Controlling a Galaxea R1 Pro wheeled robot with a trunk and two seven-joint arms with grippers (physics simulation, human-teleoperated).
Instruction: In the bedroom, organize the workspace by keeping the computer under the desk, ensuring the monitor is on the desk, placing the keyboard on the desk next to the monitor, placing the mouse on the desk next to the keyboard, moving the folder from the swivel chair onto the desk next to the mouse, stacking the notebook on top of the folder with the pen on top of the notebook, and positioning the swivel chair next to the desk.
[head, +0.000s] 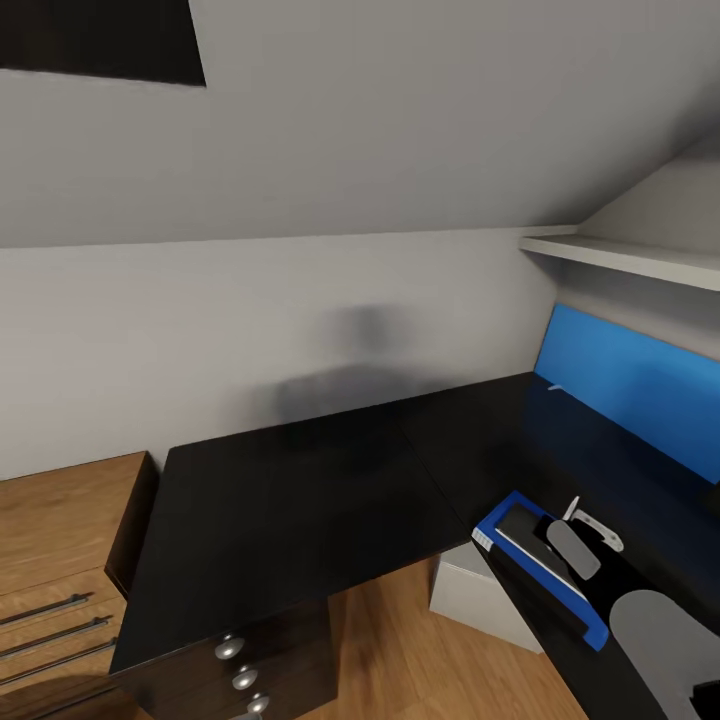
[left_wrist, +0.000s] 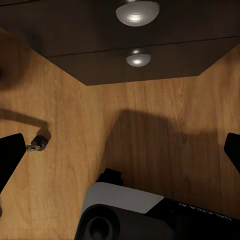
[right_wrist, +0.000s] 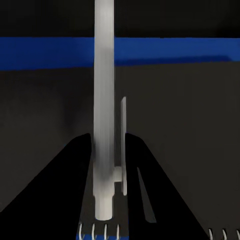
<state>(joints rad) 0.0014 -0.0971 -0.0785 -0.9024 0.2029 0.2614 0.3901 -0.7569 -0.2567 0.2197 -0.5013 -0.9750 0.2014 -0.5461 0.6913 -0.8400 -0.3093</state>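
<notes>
A white pen (head: 590, 522) is pinched in my shut right gripper (head: 575, 545), just above a dark spiral notebook (head: 520, 530). The notebook lies on a blue folder (head: 497, 520) at the right part of the black desk (head: 300, 500). Along the right wrist view, the pen (right_wrist: 104, 125) stands between the two dark fingers (right_wrist: 70, 190) of that gripper (right_wrist: 107, 150), over the notebook cover (right_wrist: 190, 125) and its wire rings (right_wrist: 100, 231), with the folder's blue edge (right_wrist: 45, 52) beyond. My left gripper (left_wrist: 120, 150) hangs open over the wooden floor, low beside the desk.
A blue panel (head: 630, 385) and a white shelf (head: 620, 258) line the wall at the right. Under the desk sit a pale grey box (head: 480, 600) and dark drawers with round knobs (head: 240, 660). A wooden dresser (head: 60, 540) stands at the left. My own base (left_wrist: 120, 210) is below the left gripper.
</notes>
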